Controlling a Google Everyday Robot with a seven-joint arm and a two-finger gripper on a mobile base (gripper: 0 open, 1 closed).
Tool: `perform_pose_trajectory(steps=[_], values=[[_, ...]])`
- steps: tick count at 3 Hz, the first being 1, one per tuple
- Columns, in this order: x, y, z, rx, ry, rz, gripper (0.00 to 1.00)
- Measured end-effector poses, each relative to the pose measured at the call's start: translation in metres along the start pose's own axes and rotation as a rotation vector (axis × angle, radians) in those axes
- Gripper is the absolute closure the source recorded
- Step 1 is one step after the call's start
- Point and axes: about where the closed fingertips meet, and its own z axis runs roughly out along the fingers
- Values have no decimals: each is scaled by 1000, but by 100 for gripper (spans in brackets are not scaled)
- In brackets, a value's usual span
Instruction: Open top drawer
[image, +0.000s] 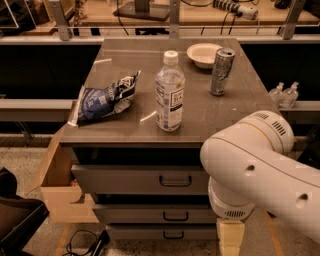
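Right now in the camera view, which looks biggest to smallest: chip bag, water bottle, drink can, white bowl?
1. Chip bag
2. water bottle
3. drink can and white bowl, too alike to rank, and farther back.
The gripper is in view, lower right.

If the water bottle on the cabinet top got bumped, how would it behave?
The water bottle stands upright, tall on a narrow base, so it would probably tip rather than slide. It is round, so once down it would likely roll. The gripper sits low, below and right of the top drawer, away from it.
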Motion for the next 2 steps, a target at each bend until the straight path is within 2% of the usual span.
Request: perform_pose_trajectory(steps=[2], values=[[-41,-4,18,-49,-84,-52,0]])
